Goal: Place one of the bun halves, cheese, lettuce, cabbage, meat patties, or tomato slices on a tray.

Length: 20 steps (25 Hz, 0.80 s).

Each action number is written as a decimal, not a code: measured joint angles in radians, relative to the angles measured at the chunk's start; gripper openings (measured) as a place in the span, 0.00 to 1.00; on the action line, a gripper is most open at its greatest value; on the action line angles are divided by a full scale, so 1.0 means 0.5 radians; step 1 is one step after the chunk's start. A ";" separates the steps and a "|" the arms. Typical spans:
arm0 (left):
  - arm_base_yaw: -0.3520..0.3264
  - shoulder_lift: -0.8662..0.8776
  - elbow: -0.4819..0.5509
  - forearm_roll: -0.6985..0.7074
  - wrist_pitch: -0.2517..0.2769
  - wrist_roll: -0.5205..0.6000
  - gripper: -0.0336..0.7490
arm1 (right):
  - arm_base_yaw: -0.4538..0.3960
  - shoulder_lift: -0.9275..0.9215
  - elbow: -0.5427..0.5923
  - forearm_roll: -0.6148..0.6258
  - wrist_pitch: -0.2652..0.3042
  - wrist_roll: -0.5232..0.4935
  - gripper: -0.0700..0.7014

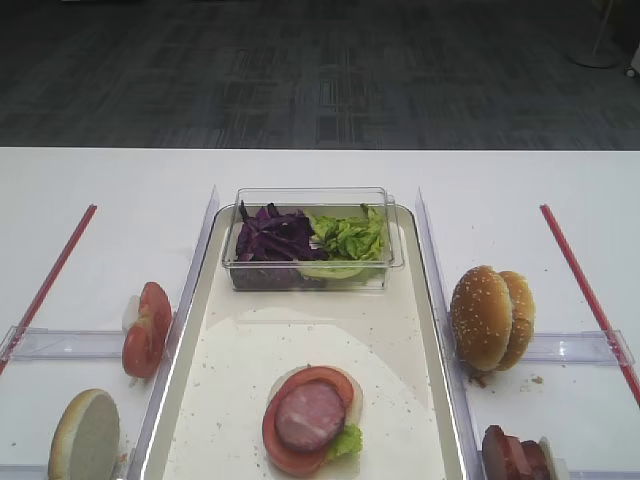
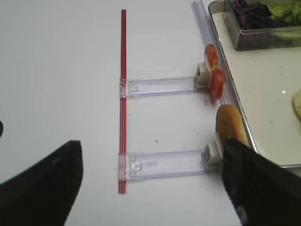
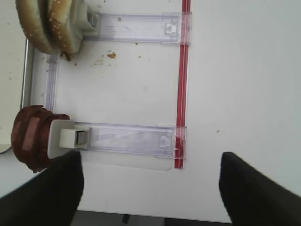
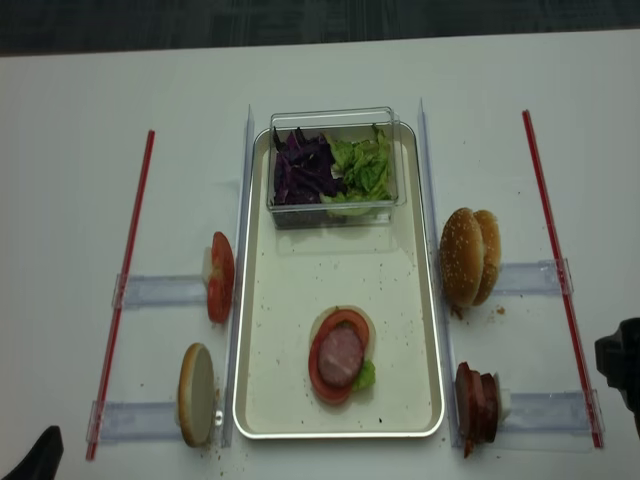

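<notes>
Right gripper point(image 3: 150, 188) jaws released, holding nothing; left gripper point(image 2: 150, 188) jaws also spread and empty. From my right jaws the meat patties point(image 3: 30, 137) stand on edge at ten o'clock, stack axis across the table. Farther, at eleven o'clock, the bun halves point(image 3: 49, 23). The tray point(image 4: 290, 300) lies leftward and already carries a stack of tomato, patty and lettuce.

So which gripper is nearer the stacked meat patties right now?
Right. The right gripper hovers open just off the table's near edge, with the meat patties at its left finger. The left gripper, also open, sits across the tray beside the bun half.
</notes>
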 joint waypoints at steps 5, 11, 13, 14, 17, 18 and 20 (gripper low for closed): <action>0.000 0.000 0.000 0.000 0.000 0.000 0.75 | 0.000 -0.230 0.081 -0.025 0.053 0.000 0.88; 0.000 0.000 0.000 0.000 0.000 0.000 0.75 | 0.000 -0.546 0.090 -0.046 0.085 0.000 0.87; 0.000 0.000 0.000 0.000 0.000 0.000 0.75 | 0.000 -0.650 0.090 -0.051 0.087 0.000 0.85; 0.000 0.000 0.000 0.000 0.000 0.000 0.75 | 0.000 -0.706 0.090 -0.059 0.092 0.000 0.85; 0.000 0.000 0.000 0.000 0.000 0.000 0.75 | 0.000 -0.849 0.090 -0.065 0.101 0.000 0.84; 0.000 0.000 0.000 0.000 0.000 0.000 0.75 | 0.000 -0.896 0.090 -0.065 0.104 0.000 0.83; 0.000 0.000 0.000 0.000 0.000 0.000 0.75 | 0.000 -0.973 0.090 -0.068 0.108 0.000 0.83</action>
